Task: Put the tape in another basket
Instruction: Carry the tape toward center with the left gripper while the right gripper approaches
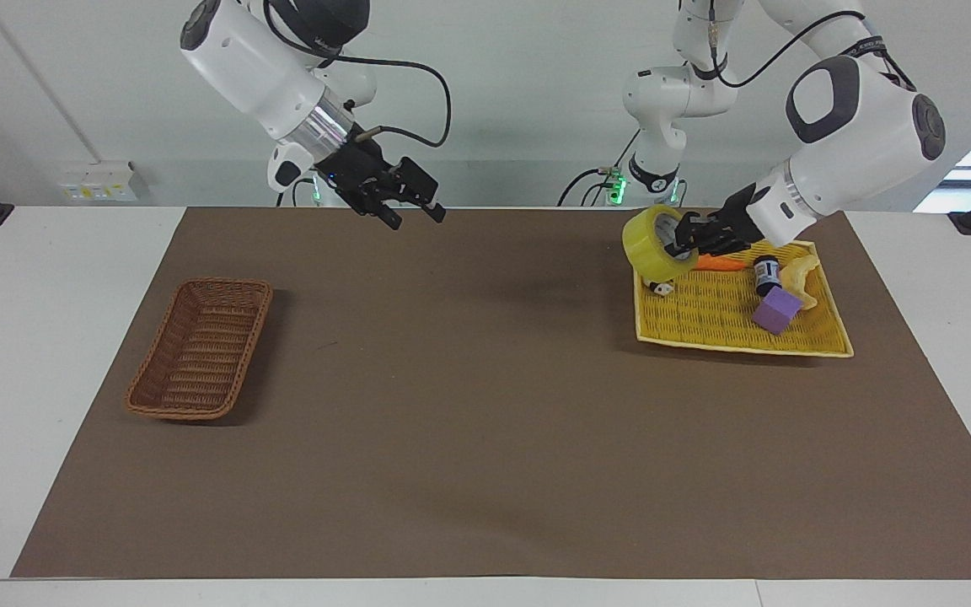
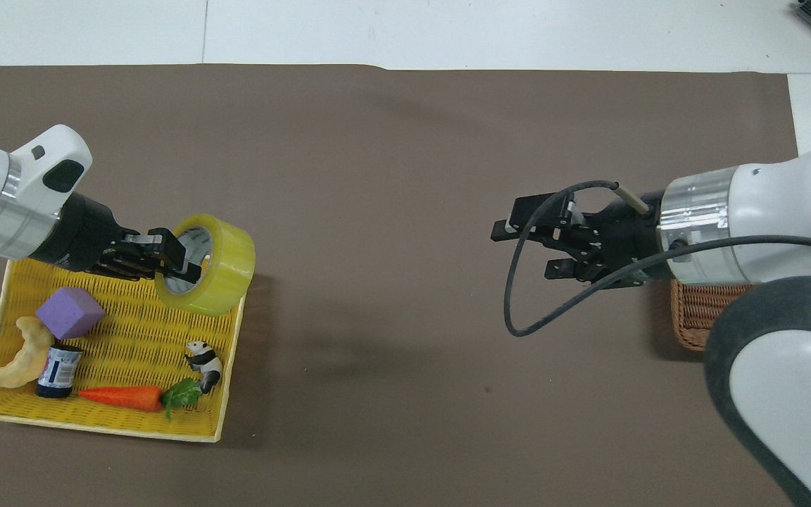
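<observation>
Tape (image 2: 215, 264) in left claw (image 2: 173, 255)

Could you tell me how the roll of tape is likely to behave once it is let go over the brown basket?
The tape is a thick round ring, so it may roll. The left gripper holds it by one wall; probably stiff.

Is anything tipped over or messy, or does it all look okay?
Nothing looks spilled or broken. The tape is up in the air, held on its side by the left pincer over the edge of the yellow tray. The brown basket sits flat with nothing in it.
</observation>
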